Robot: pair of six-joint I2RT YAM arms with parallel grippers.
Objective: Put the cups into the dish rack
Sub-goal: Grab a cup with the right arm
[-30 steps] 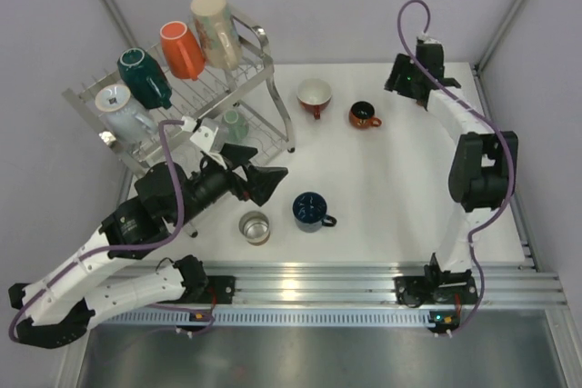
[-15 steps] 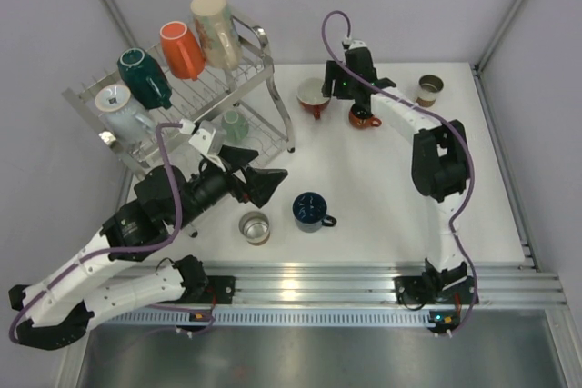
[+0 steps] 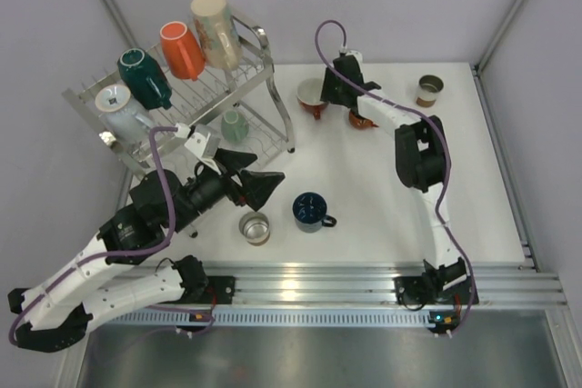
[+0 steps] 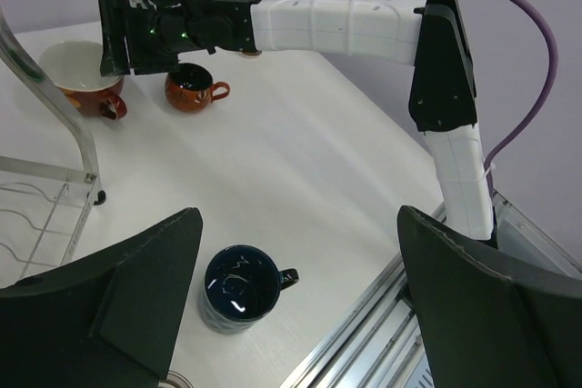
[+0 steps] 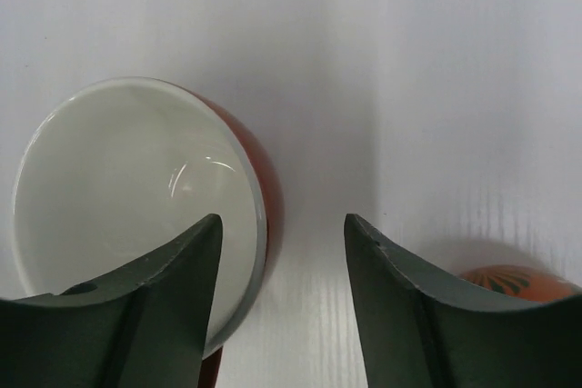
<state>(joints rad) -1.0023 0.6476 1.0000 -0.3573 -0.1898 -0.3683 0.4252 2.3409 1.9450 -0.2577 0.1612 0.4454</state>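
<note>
Right fingers (image 5: 136,315): apart, empty, over the red cup's (image 5: 127,197) rim.
Brown cup (image 5: 514,281): just right, on the surface (image 5: 409,88).
Left fingers (image 4: 100,306): wide apart, empty.
Navy cup (image 4: 238,286): below, between them.
Rack (image 3: 182,97): to their left.

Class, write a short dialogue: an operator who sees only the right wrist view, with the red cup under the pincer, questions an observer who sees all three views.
Operator: The red cup's rim shows between my pincer's fingers. How full is the rack?
Observer: The rack holds a white cup, a teal cup, an orange cup and a beige cup on top, and a mint cup below.
Operator: What else waits outside it?
Observer: A navy cup and a glass at the near side, and a small cup in the far right corner.
</note>
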